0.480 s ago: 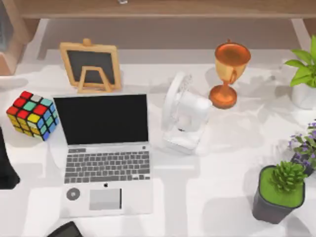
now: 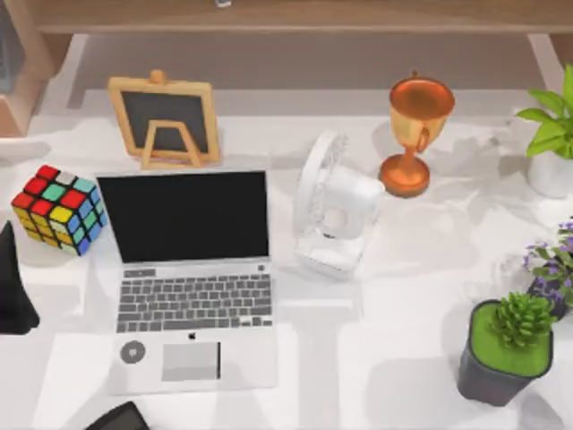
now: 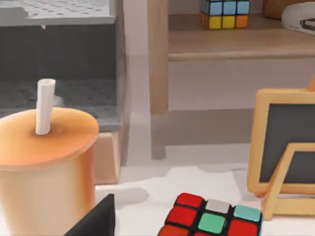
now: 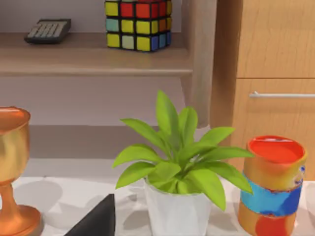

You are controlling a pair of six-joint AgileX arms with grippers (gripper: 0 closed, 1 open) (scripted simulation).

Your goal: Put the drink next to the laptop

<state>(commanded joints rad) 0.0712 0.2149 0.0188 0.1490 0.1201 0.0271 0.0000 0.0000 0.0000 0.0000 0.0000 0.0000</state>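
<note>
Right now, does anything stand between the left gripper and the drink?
Nothing visible does. In the left wrist view the drink stands close ahead of the left gripper, with only a dark fingertip low in front; the cube sits off to one side.

Black left claw (image 2: 12, 287) (pointed, matte)

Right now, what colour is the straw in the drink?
White. The straw stands in the tan-orange drink, clearest in the left wrist view.

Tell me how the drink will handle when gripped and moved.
The drink looks tall and round with smooth sides, so it may slip or tip if bumped. Its thin straw stands upright through the lid; it would likely snag or bend.
</note>
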